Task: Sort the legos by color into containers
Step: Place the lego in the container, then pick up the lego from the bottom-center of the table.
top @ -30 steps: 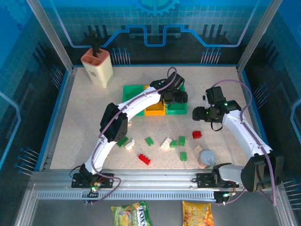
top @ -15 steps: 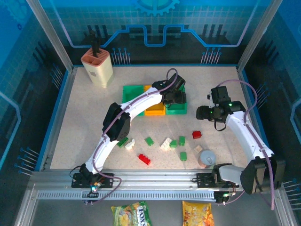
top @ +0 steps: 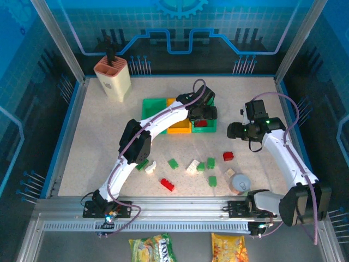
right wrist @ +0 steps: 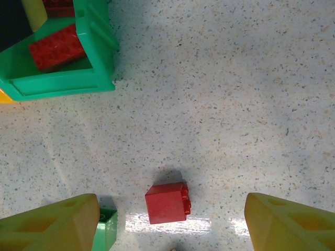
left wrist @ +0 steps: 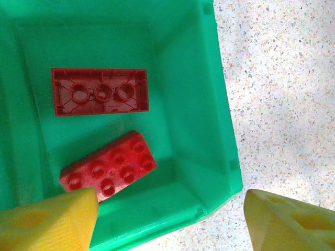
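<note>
Evidently, left gripper [left wrist: 170,212] is hanging, jaws apart, over the right-hand green bin [left wrist: 226,130] collecting red bricks [left wrist: 108,166]; right gripper [right wrist: 170,215], jaws apart, is targeting a loose red brick [right wrist: 167,203].

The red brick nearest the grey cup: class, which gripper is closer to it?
Right. The right gripper hangs open close beyond the red brick; the left gripper is open over the right-hand green bin, farther away.

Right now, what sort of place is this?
Likely a lab robot cell: speckled white tabletop fenced by aluminium frame posts and blue printed panels, with green plastic bins and red plastic bricks.
</note>
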### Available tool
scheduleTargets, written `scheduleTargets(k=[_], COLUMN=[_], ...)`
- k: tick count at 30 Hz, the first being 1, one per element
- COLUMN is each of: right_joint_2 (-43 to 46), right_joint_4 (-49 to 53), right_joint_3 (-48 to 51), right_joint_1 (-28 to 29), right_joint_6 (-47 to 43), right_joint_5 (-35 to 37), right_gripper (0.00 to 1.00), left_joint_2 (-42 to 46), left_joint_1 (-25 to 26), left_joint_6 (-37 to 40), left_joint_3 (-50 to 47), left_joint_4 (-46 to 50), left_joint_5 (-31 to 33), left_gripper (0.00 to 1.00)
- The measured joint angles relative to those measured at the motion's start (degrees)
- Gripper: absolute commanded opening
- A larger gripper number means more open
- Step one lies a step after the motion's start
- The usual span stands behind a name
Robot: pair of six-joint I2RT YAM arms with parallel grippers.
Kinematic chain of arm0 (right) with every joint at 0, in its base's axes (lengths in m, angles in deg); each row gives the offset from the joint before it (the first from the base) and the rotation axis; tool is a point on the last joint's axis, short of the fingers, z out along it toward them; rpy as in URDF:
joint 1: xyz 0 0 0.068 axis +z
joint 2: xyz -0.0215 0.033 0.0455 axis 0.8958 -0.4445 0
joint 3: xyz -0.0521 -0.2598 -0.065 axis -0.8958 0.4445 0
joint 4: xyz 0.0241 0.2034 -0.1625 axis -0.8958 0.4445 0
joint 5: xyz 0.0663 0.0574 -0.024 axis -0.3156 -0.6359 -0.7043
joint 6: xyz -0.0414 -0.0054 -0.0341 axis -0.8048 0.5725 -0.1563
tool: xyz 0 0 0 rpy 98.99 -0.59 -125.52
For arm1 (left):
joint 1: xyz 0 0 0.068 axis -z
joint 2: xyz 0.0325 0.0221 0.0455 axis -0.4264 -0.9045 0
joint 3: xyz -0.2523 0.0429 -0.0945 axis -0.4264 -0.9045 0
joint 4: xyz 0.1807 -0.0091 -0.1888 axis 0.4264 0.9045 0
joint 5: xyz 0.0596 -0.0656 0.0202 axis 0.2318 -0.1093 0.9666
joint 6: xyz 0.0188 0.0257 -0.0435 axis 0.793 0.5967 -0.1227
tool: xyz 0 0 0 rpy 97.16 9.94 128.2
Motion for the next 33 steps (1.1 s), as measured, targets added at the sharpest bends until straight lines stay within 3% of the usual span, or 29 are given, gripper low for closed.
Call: scheduleTargets(k=[10, 20, 26, 33], right_joint_2=[-0.02, -2.08, -2.21, -2.71], right_joint_4=[-0.11, -0.42, 0.02, 1.62], right_joint_3=[0.24, 3.96, 5.6, 6.16], right_joint_1=[0.09, 2.4, 8.13, 16.44], right_joint_6=[1.03, 3.37, 5.9, 11.78], right_joint_5=[-2.49, -1.88, 0.31, 2.89], right_gripper=[0.73, 0.69, 0.66, 0.62], left_joint_2=[5.07, 25.31, 36.0, 46.9], left_joint_1=[0.0, -1.11, -6.03, -16.09], left_joint_6=[0.7, 3.67, 5.14, 8.96], left_joint_3=[-4.09, -26.36, -41.7, -52.39], left_joint_4=[0.74, -1.62, -2.6, -2.36], left_joint_5=[-0.02, -1.36, -3.69, -7.04], left_gripper=[0.68, 0.68, 0.68, 0.69])
